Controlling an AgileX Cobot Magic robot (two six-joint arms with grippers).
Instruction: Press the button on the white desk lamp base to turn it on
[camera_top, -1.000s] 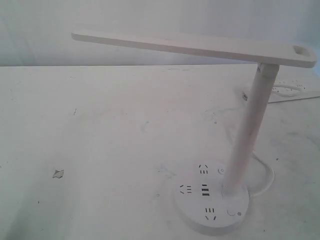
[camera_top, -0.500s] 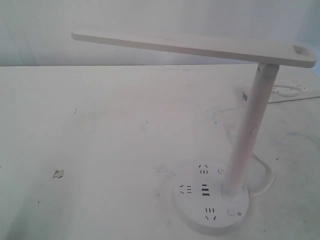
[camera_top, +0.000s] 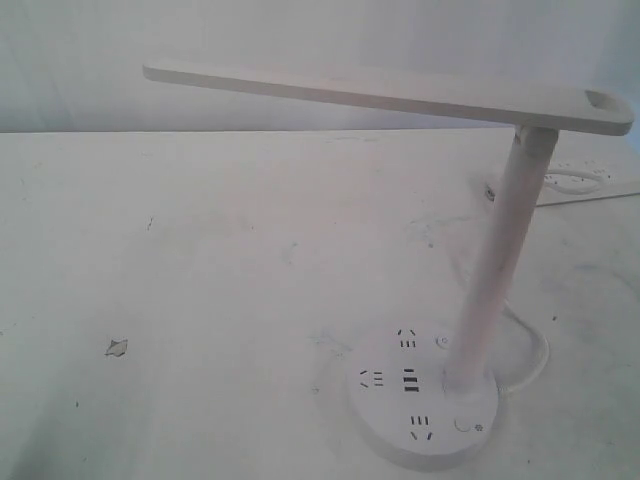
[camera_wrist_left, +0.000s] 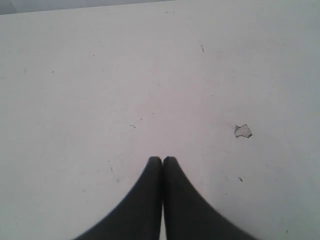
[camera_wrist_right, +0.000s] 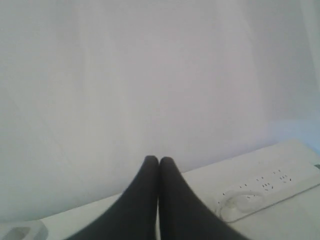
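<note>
The white desk lamp base sits near the front right of the table, a round disc with dark socket slots and USB slots. The button, the larger round one, lies at the base's front right; a smaller round button is at its back. A white stem rises to the long flat lamp head. Neither gripper appears in the exterior view. My left gripper is shut and empty over bare table. My right gripper is shut and empty, facing a white wall.
A white power strip with a coiled cable lies at the table's back right, also visible as the power strip behind the stem. The lamp's cord loops behind the base. A small chip marks the tabletop.
</note>
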